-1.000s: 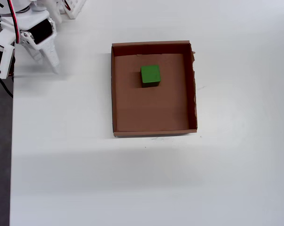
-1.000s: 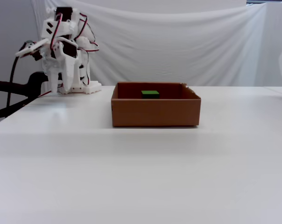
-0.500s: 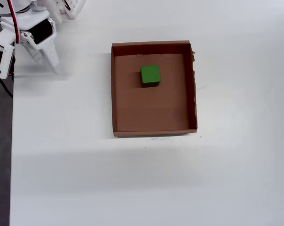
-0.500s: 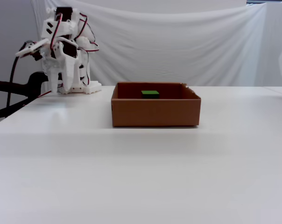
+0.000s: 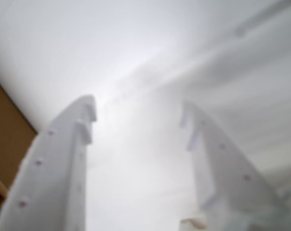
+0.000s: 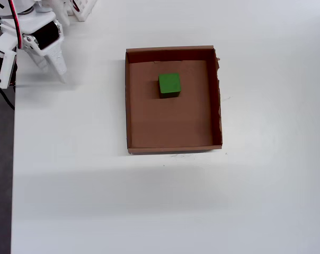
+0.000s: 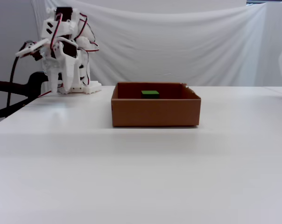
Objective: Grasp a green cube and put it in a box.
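Bench [image 6: 96,201] surface is seen matte white, cut off at left in the overhead view. Box [image 6: 132,106], brown cardboard with low walls and a ragged right edge, is partly blurred in the wrist view [image 5: 6,139]. Gripper [image 6: 53,71], white plastic, is held wide apart, empty, well apart from the box. Green cube [image 6: 169,84] is seen resting inside the box; only its top [image 7: 150,94] is visible in the fixed view.
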